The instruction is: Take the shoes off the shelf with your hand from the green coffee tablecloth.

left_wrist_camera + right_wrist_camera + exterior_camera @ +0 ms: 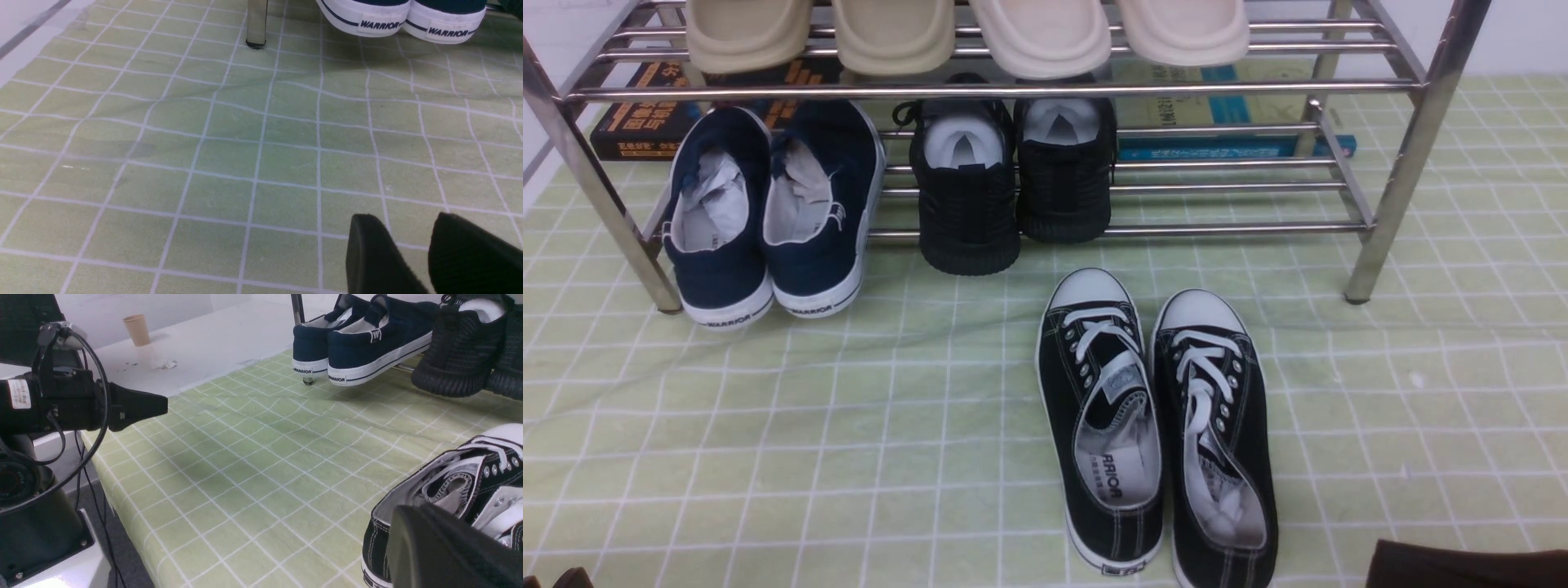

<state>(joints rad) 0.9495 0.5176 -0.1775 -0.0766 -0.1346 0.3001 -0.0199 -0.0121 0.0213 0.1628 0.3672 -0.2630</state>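
The black canvas shoes [1156,425] with white laces and toe caps lie side by side on the green checked tablecloth [768,425], toes toward the steel shelf [1405,155], just in front of its lower tier. My left gripper [408,245] is open and empty, low over bare cloth, with only a tip at the front view's bottom left corner [564,578]. My right gripper [433,543] shows one black finger close by the heel of a shoe [461,486]; its other finger is shut against the first. It is the dark shape at the front view's bottom right [1462,563].
On the lower tier sit a navy pair [768,212] at the left and an all-black textured pair [1013,180] in the middle. Beige slippers [964,33] fill the top tier. Books [1217,122] lie behind the shelf. A paper cup [137,330] stands beyond the cloth's left edge.
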